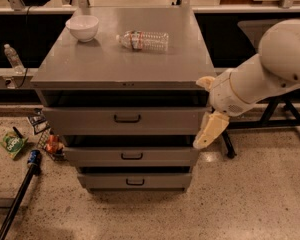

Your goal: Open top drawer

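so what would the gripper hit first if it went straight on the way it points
Probably the right end of the middle drawer: the gripper, beside the top drawer, points down-left. Depth is unclear.

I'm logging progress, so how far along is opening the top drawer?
Nothing looks done: the top drawer sits tucked under the cabinet top, its handle untouched. In hand: the gripper hangs by the drawer front's right end, off the handle. Left: reach the handle, grip it, pull.
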`<state>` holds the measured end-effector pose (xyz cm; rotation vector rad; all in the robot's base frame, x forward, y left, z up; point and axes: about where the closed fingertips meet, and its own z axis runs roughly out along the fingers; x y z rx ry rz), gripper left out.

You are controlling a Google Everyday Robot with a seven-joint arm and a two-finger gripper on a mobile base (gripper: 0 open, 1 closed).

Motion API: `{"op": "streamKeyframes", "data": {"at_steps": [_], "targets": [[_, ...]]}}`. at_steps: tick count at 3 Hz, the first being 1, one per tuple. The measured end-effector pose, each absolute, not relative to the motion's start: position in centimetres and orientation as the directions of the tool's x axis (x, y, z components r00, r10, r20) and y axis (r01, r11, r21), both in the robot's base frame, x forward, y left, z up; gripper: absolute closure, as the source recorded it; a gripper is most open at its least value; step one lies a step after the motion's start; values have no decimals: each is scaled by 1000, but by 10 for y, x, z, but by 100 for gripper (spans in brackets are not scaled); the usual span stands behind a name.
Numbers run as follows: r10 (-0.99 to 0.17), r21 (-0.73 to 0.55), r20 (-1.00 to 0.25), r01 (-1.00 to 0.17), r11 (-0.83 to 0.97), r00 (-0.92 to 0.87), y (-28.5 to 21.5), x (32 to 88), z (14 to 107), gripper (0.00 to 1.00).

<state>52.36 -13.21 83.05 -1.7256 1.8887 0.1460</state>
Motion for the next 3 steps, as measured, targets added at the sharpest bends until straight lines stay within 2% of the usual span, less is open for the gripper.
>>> {"op": "streamKeyframes", "data": {"at_steps": [1,3], "targets": [[-881,-302,-473,-939,164,-2,-132,526,831,0],[-862,-214,-496,-947,240,-106,-146,569,763,0]]}}
